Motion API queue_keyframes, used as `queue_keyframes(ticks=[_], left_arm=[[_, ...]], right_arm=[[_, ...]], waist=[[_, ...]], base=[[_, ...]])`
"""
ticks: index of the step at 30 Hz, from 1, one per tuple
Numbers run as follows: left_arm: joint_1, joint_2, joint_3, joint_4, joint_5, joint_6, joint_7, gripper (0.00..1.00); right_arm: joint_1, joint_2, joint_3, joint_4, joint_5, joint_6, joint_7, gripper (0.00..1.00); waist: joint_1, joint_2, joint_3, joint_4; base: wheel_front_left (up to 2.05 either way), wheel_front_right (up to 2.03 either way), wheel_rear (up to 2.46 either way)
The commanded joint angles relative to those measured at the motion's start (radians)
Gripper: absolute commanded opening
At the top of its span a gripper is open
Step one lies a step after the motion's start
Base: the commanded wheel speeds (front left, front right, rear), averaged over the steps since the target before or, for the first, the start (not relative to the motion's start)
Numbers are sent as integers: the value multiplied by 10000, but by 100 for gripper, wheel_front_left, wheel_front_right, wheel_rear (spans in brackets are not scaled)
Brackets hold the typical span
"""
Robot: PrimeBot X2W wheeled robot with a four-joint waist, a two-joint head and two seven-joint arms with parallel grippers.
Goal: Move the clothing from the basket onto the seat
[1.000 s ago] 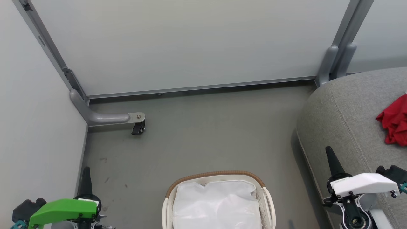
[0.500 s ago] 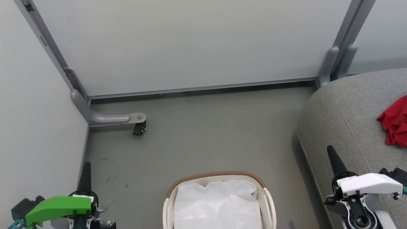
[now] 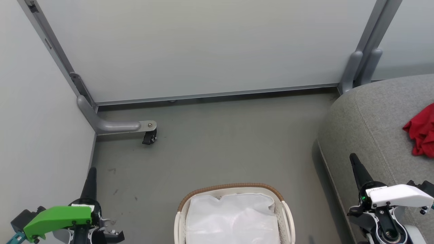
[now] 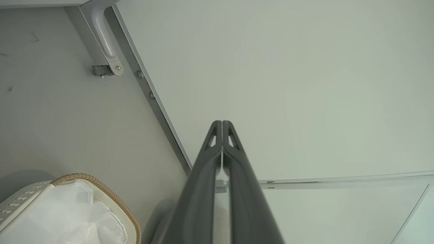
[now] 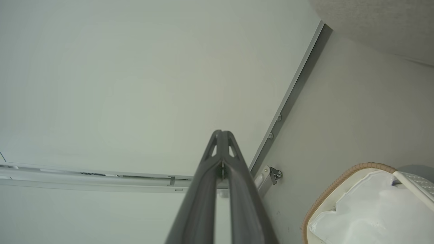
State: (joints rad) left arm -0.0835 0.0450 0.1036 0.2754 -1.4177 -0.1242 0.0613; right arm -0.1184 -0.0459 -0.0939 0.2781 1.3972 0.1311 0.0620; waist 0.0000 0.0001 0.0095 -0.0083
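Note:
The white basket (image 3: 287, 217) with its brown woven rim stands at the bottom centre of the head view, holding just a thin white liner sheet (image 3: 232, 218). A bright red garment (image 3: 421, 135) lies on the grey seat (image 3: 366, 122) at the right edge. The striped jersey is out of view. My left gripper (image 3: 92, 171) is shut at the lower left, left of the basket, holding nothing. My right gripper (image 3: 354, 158) is shut at the lower right, over the seat's left edge, also holding nothing. The wrist views show the shut grippers (image 4: 222, 122) (image 5: 221, 132) and the basket (image 4: 98, 184) (image 5: 339, 178).
Pale partition panels (image 3: 203, 47) close off the back and left. A grey bracket foot with a black caster (image 3: 149, 137) sticks out onto the grey floor (image 3: 217, 145) at the left. Grey posts (image 3: 359, 67) stand at the seat's back corner.
The whole head view has shifted slightly, so the camera moved. Both grippers sit a little higher in the picture. Both stay shut.

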Motion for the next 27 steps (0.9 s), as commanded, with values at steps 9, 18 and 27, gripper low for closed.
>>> queue_keyframes(ticks=[9,18,27], left_arm=[[-245,81,80,-166,-785,-74,230,0],[-297,84,103,-257,-1382,-75,405,0],[-322,85,123,-326,-1968,-93,548,0]], right_arm=[[91,-64,-114,-199,885,-5,235,0],[118,-68,-168,-287,1533,-4,391,0],[151,-71,-226,-365,2154,-5,561,0]], waist=[[0,-1,-22,28],[0,-1,-42,54],[0,-1,-62,80]], base=[[0,0,0],[0,0,0],[0,0,0]])
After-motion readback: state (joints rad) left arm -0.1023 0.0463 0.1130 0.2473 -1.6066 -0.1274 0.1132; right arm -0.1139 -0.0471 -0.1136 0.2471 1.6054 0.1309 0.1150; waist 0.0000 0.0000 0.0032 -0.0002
